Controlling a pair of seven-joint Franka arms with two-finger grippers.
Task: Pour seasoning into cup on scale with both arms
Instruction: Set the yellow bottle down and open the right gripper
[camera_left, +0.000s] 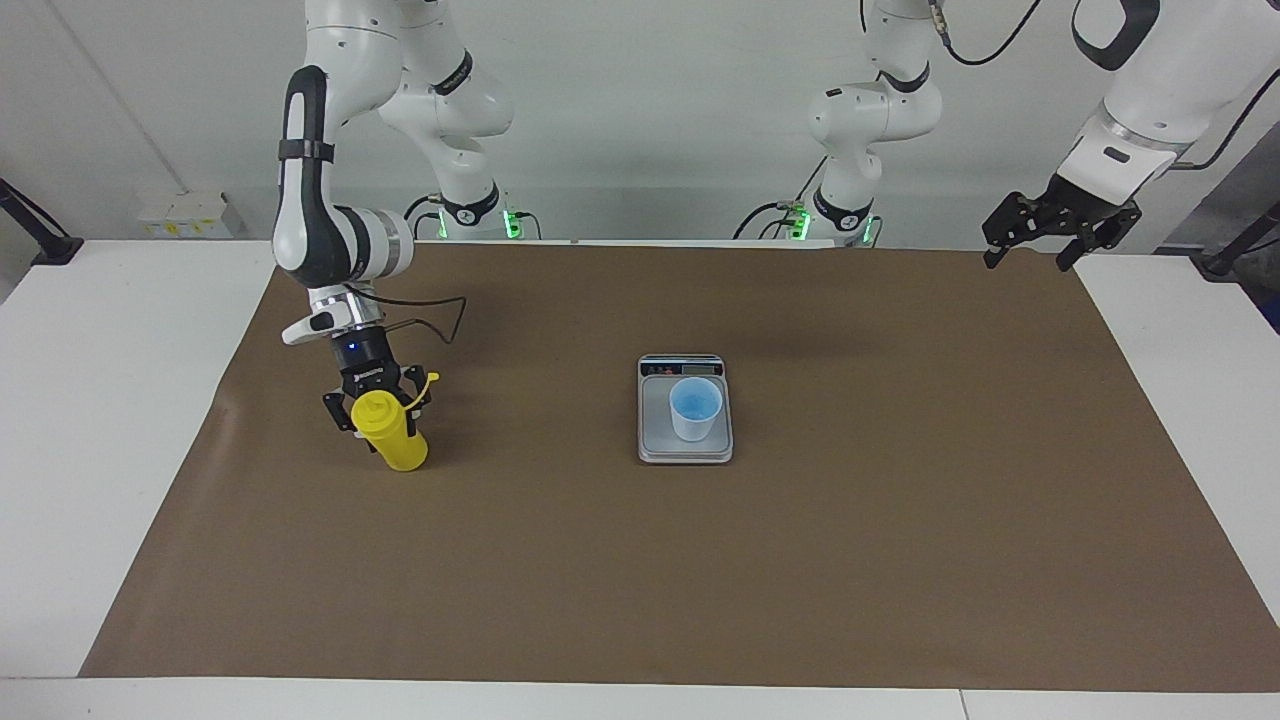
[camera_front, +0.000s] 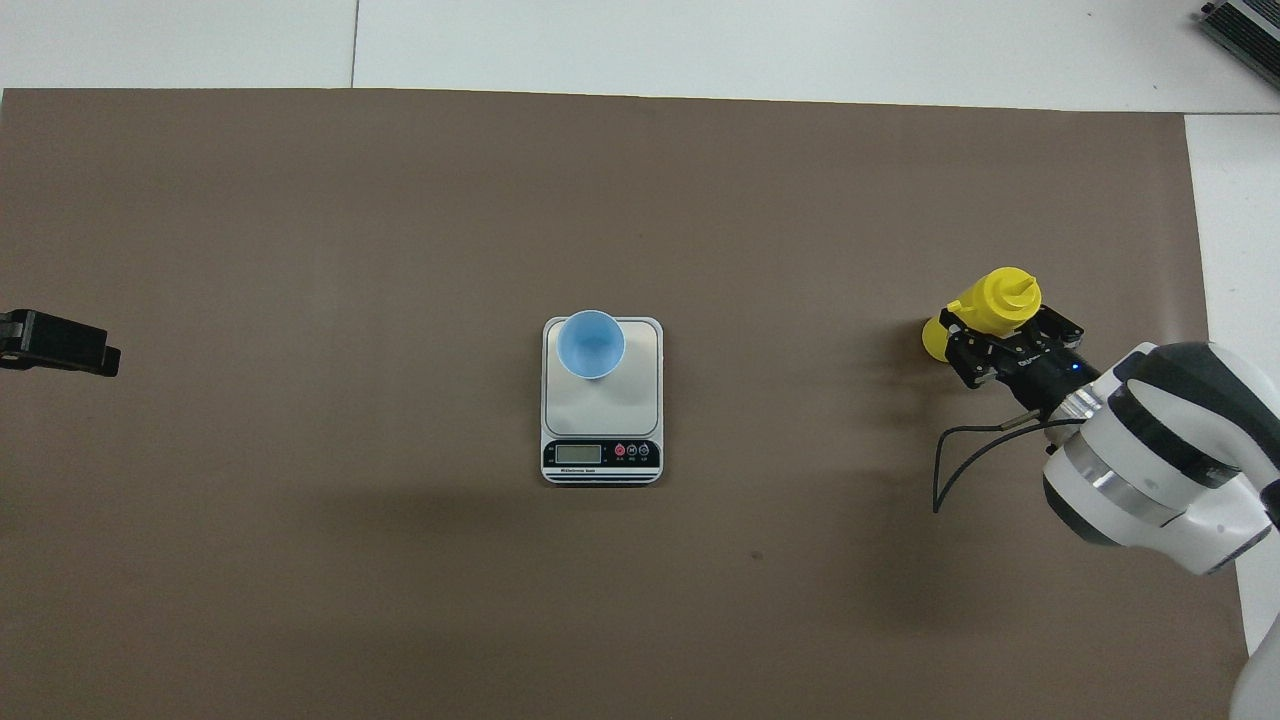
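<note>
Pretty bright, even light from overhead, only soft blurry shadows on the brown mat (camera_left: 640, 560), everything sharp, no real glare anywhere.

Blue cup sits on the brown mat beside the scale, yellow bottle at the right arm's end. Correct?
Not quite: the cup stands on the scale, not on the mat beside it; the facing view shows this. The yellow bottle is at the right arm's end.

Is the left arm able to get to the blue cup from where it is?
Probably yes. The left end effector waits up over the middle of the mat's left side, and the cup stands alone on the scale, with only bare mat between them. The bottle is at the right arm's end.
</note>
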